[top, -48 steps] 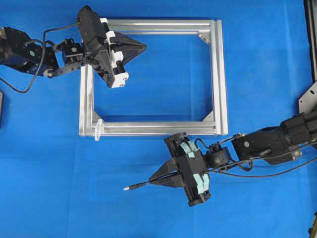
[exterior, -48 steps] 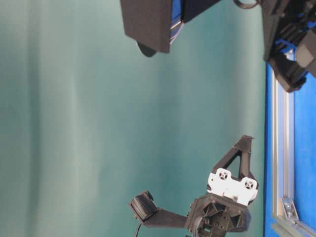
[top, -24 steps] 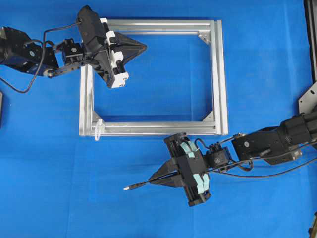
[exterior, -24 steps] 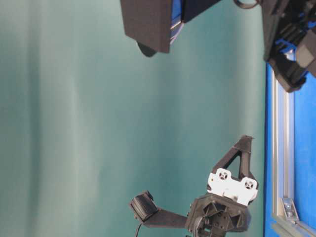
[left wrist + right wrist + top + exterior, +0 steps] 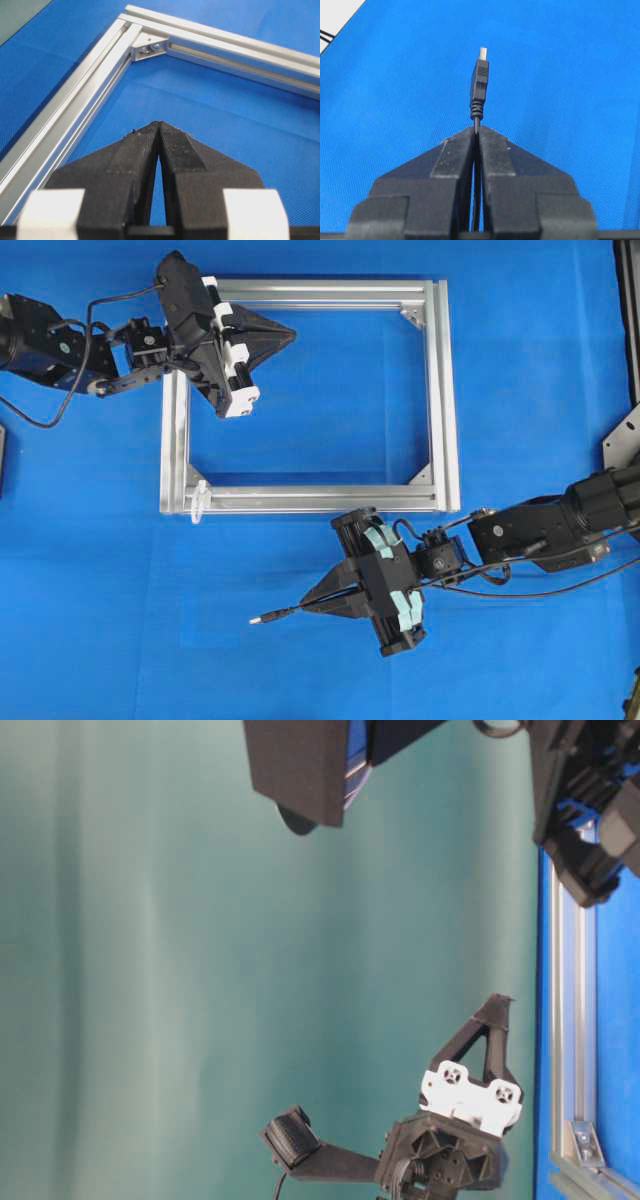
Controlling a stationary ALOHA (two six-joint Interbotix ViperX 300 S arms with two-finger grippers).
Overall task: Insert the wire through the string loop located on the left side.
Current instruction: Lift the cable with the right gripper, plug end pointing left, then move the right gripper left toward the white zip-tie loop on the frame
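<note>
Your right tool [image 5: 318,602] is clamped shut on the wire [image 5: 285,614], just behind the plug, which sticks out straight past the tips and points left over the blue table [image 5: 120,640]. That short free length should stay fairly stiff; the rest of the cable is thin, light and limp, so hold close to the plug as now. Your left tool [image 5: 288,336] is closed on nothing, hanging over the far left corner of the aluminium frame [image 5: 440,390]. The string loop [image 5: 197,498] stands at the frame's near left corner, well apart from the plug; it looks flimsy, so approach gently.
</note>
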